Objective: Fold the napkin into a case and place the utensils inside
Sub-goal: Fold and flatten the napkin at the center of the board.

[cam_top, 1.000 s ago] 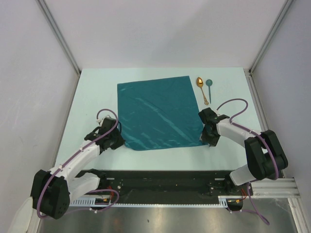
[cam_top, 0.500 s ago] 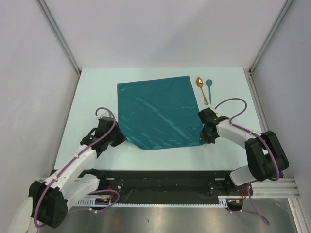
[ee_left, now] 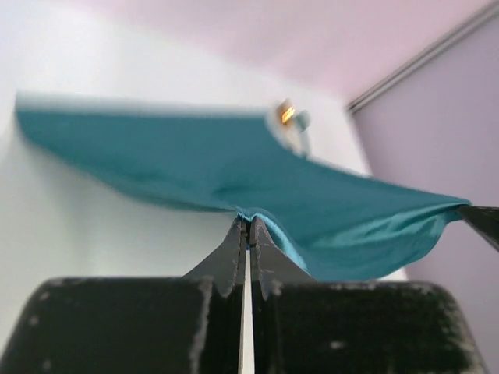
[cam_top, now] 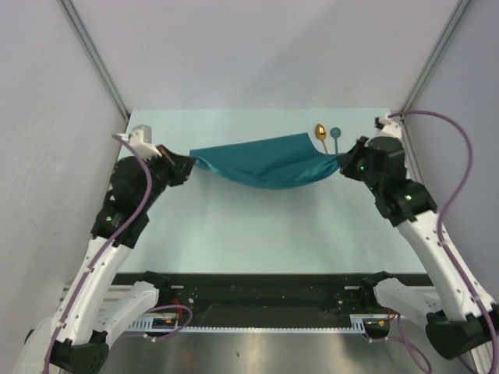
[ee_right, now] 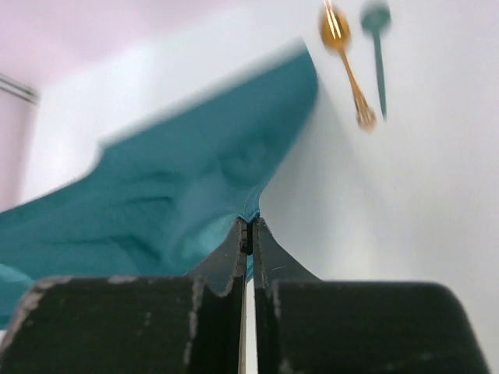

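The teal napkin hangs slack between my two grippers above the far half of the table, its far edge still down on the surface. My left gripper is shut on its near left corner. On the other side, my right gripper is shut on the near right corner. The utensils lie side by side just beyond the napkin's right end: a gold spoon and a teal spoon. In the left wrist view the cloth sags and the gold spoon peeks over it.
The pale table is enclosed by grey walls with metal corner posts. A black rail with the arm bases runs along the near edge. Purple cables loop off both arms.
Both grippers have lifted the napkin's near corners off the table and carried them up and toward the far side. The cloth, flat a second ago, now hangs in a sagging fold. The spoons have not moved.
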Available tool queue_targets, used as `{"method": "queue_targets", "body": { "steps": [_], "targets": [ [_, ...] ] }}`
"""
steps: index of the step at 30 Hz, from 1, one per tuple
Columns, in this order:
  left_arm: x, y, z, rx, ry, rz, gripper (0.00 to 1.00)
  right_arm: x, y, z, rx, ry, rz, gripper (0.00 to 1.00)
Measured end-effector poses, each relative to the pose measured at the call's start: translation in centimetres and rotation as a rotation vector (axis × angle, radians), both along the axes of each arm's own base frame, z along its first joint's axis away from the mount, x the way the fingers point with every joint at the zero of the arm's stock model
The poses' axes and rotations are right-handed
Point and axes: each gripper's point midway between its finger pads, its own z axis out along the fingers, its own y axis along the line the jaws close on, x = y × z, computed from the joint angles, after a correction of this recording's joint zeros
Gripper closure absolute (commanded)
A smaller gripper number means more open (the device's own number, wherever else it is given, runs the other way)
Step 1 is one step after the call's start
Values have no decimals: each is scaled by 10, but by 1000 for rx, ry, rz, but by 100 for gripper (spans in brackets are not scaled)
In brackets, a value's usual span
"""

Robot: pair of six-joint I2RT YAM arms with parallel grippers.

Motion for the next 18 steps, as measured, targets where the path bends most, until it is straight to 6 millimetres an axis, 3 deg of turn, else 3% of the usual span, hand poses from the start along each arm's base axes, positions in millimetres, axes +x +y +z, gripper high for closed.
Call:
{"method": "queue_targets", "body": {
  "steps": [4, 7, 9, 13, 16, 18],
  "targets": [
    [-18, -4, 103, -13, -263, -82, 100, -24, -10, 94, 11, -234, 47, 100],
    [-54, -2, 170, -15, -456, -145, 100, -56, -17, 149, 22, -386, 90, 100],
    [-82, 1, 204, -12, -563, -178, 100, -83, -23, 179, 26, -485, 122, 100],
    [-141, 9, 255, -15, -758, -234, 100, -145, -35, 223, 32, -669, 193, 100],
    [-172, 16, 267, -25, -834, -256, 100, -180, -41, 243, 39, -768, 227, 100],
    [-179, 18, 267, -29, -844, -260, 100, -190, -43, 250, 38, -798, 238, 100]
  ]
}}
